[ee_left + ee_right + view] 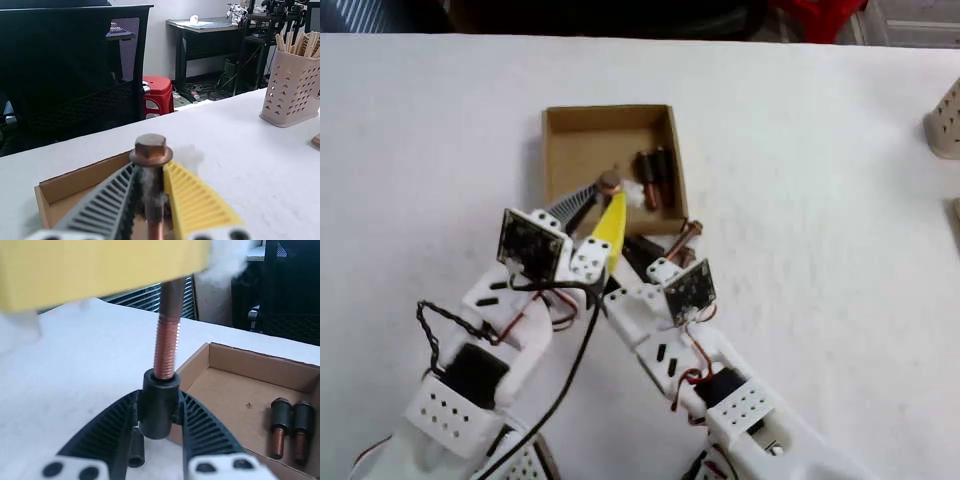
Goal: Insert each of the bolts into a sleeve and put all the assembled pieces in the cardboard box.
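Bolt (151,150) between left jaws, tip in sleeve (159,407) between right jaws.

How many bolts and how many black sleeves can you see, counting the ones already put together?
Bolts: 5 (held bolt in the left gripper, 2 loose bolts beside the cardboard box, 2 in the assembled pieces)
Sleeves: 4 (held sleeve in the right gripper, loose sleeve, 2 on the assembled pieces)
Total: 9
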{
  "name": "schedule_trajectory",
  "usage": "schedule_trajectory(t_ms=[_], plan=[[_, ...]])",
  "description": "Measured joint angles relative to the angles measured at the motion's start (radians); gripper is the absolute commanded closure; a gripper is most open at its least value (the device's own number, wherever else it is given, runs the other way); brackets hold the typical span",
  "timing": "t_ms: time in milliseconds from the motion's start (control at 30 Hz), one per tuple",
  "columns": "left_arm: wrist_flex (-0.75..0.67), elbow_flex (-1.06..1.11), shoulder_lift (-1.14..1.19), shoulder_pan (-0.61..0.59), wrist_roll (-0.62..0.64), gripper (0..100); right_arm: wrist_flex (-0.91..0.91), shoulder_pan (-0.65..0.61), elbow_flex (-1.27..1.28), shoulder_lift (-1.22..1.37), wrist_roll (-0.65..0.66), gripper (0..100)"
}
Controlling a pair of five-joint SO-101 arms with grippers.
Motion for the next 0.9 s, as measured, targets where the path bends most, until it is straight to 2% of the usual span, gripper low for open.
schedule_trajectory(t_ms=[900], plan=[[0.009,0.057,-0.018,-0.005,-0.002,98,0.028,0.003,0.000,0.003,0.000,98.2]])
